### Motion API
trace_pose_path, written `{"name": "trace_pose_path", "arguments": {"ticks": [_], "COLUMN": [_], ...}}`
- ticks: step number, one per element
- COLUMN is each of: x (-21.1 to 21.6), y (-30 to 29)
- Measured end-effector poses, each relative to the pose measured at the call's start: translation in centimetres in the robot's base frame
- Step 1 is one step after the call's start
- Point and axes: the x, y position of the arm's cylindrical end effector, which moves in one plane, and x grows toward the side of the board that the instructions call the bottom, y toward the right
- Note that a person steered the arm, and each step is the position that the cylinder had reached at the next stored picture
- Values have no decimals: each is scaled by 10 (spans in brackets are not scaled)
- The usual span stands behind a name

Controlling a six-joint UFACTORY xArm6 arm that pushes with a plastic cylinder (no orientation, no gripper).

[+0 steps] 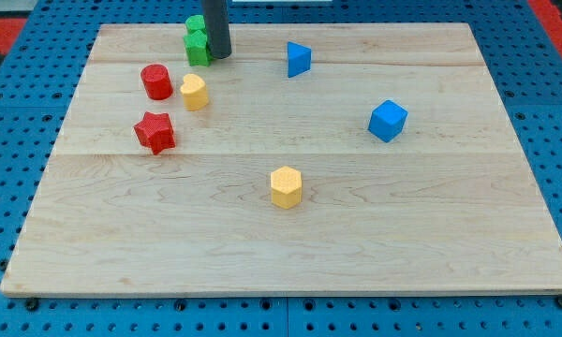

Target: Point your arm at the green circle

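Note:
My dark rod comes down from the view's top and my tip rests on the board at the top left. Two green blocks sit just left of the rod, touching it or nearly so. The upper green block is partly hidden by the rod. The lower green block lies beside my tip. I cannot tell which of them is the circle.
A red cylinder, a yellow block and a red star lie at the left. A blue triangle and a blue cube lie to the right. A yellow hexagon sits near the middle of the wooden board.

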Motion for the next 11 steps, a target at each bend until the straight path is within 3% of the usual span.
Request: {"name": "trace_pose_path", "arguments": {"ticks": [1,3,4,5,6,9,10,11], "x": [2,55,36,-21,-50,-64,-64,-64], "y": [-7,-131,-174,-192,-174,-156,-57,-56]}}
